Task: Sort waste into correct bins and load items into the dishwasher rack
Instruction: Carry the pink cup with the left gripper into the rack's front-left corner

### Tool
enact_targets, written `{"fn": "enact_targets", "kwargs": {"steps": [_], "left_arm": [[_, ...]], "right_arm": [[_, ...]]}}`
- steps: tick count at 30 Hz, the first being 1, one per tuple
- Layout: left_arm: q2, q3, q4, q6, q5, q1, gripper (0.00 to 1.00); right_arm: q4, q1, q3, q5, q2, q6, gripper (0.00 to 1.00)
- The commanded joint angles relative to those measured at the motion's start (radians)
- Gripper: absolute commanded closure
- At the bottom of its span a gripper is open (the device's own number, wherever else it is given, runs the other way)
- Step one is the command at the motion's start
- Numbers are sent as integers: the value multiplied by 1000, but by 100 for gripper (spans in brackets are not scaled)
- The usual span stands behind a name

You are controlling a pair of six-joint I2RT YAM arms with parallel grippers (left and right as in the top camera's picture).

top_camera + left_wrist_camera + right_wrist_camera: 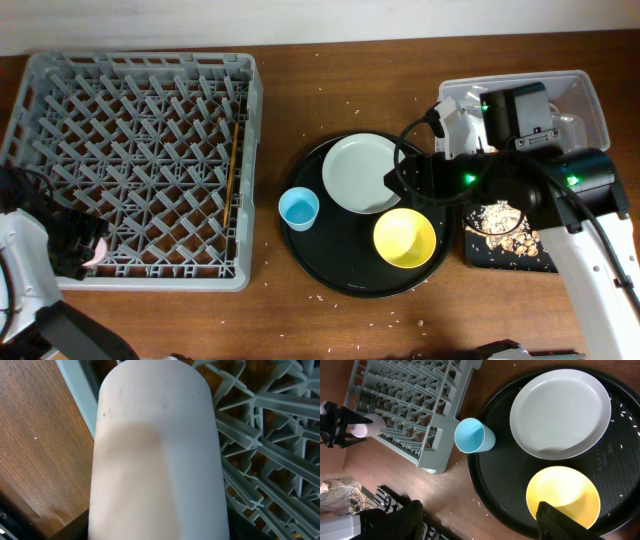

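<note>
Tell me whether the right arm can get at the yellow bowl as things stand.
Probably yes. The right gripper hangs open above the round tray, right by the yellow bowl. The bowl sits upright and empty with nothing over it. The plate and blue cup sit apart from it.

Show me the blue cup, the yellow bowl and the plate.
blue cup (299, 209), overhead view, its open mouth.
yellow bowl (404, 238), overhead view, its hollow.
plate (358, 173), overhead view, its flat centre.

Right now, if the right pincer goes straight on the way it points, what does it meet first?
Likely the black tray at its rim, between blue cup and yellow bowl; one finger might clip the bowl. Depth is unclear.
</note>
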Motion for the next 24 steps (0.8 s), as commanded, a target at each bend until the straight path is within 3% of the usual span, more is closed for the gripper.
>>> {"fn": "enact_targets", "kwargs": {"steps": [1, 3, 8, 11, 15, 24], "left_arm": [[26, 5, 14, 43, 87, 0, 57], [11, 23, 1, 60, 108, 0, 61], [-110, 94, -62, 61, 169, 0, 61], [-157, 94, -72, 58, 152, 0, 43], [-145, 48, -68, 49, 123, 0, 37], [-44, -74, 47, -7, 125, 15, 34]], "right_arm": [[-2, -2, 2, 10, 2, -2, 26], [-2, -2, 2, 29, 2, -2, 26], [-5, -2, 2, 44, 2, -2, 26], [-5, -2, 2, 47, 2, -2, 25], [-8, -2, 2, 47, 2, -2, 25], [-19, -2, 2, 48, 2, -2, 25]]}}
